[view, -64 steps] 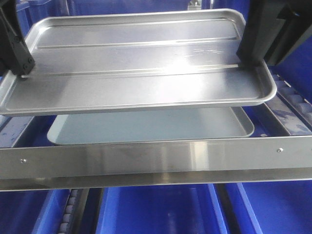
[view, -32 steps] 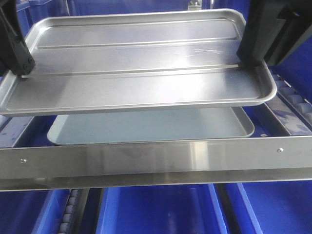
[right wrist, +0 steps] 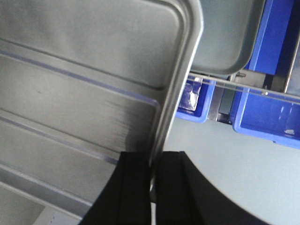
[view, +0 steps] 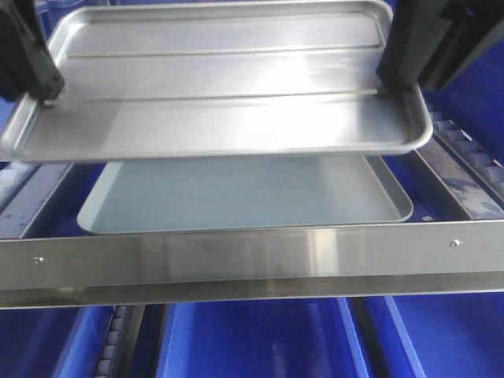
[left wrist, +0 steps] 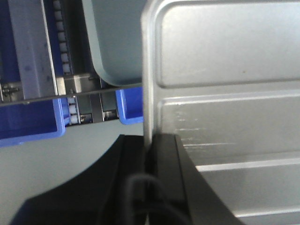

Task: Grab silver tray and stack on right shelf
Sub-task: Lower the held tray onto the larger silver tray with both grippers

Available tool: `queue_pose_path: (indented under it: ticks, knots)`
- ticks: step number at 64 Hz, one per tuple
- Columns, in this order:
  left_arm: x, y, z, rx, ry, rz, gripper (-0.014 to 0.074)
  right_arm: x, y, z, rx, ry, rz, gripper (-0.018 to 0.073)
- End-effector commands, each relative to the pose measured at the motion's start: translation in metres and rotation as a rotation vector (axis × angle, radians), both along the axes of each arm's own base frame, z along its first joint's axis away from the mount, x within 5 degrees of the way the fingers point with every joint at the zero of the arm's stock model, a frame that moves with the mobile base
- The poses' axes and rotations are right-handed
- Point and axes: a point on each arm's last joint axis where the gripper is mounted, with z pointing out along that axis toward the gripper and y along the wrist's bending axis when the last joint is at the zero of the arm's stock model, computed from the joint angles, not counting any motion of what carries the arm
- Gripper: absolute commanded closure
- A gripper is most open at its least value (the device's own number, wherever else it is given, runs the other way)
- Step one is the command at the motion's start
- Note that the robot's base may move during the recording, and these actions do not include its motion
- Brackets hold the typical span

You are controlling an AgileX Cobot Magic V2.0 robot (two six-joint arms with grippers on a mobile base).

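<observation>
The silver tray [view: 220, 87], shiny with two long ridges, hangs level in the air above the right shelf, whose silvery front crossbar [view: 252, 264] runs across the front view. My left gripper [view: 43, 94] is shut on the tray's left rim; the left wrist view shows the rim [left wrist: 148, 93] pinched between its black fingers [left wrist: 166, 159]. My right gripper [view: 390, 83] is shut on the right rim; the right wrist view shows the rim [right wrist: 176, 84] clamped between its fingers [right wrist: 136, 178]. The tray floor fills the left part of that view [right wrist: 70, 75].
A duller grey smooth tray [view: 244, 193] lies on the shelf under the held one. White roller lanes [view: 472, 165] run along the shelf's right side. Dark-blue crates [view: 252, 339] sit below the crossbar, and also show in the wrist views [right wrist: 267, 112].
The silver tray has risen and moved back with both grippers, showing more of the grey tray beneath it. Both grips are unchanged.
</observation>
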Motion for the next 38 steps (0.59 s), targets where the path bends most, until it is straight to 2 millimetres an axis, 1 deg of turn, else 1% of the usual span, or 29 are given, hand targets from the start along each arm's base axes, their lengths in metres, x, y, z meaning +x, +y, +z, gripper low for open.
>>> queue_pose_path:
  ticks: [1,6,10,14,18,23,27,34,38]
  knots:
    - [0.011,-0.005,0.032,-0.069,-0.152,-0.038,0.0689,0.009,-0.005,0.035,0.086,-0.182,0.025,0.0509]
    - [0.025,-0.007,0.043,-0.066,-0.184,-0.032,0.0689,0.020,-0.013,0.044,0.086,-0.209,-0.009,0.0509]
    - [0.040,-0.011,0.049,-0.057,-0.202,-0.024,0.0689,0.033,-0.020,0.049,0.071,-0.226,-0.041,0.0509]
    - [0.056,-0.016,0.048,-0.041,-0.201,-0.014,0.0689,0.046,-0.023,0.051,0.044,-0.235,-0.053,0.0509]
    - [0.069,-0.020,0.046,-0.039,-0.200,0.001,0.0689,0.060,-0.023,0.048,0.011,-0.235,-0.050,0.0509]
    - [0.087,-0.024,0.035,-0.022,-0.188,0.018,0.0689,0.079,-0.020,0.039,-0.022,-0.221,-0.047,0.0509]
    - [0.100,-0.028,0.020,0.012,-0.177,0.020,0.0689,0.093,-0.015,0.028,-0.033,-0.207,-0.049,0.0509]
    - [0.117,-0.033,-0.006,0.072,-0.126,0.027,0.0689,0.116,-0.005,0.002,-0.052,-0.173,-0.043,0.0509]
    - [0.127,-0.035,-0.022,0.092,-0.100,0.030,0.0689,0.129,0.003,-0.017,-0.065,-0.151,-0.033,0.0509]
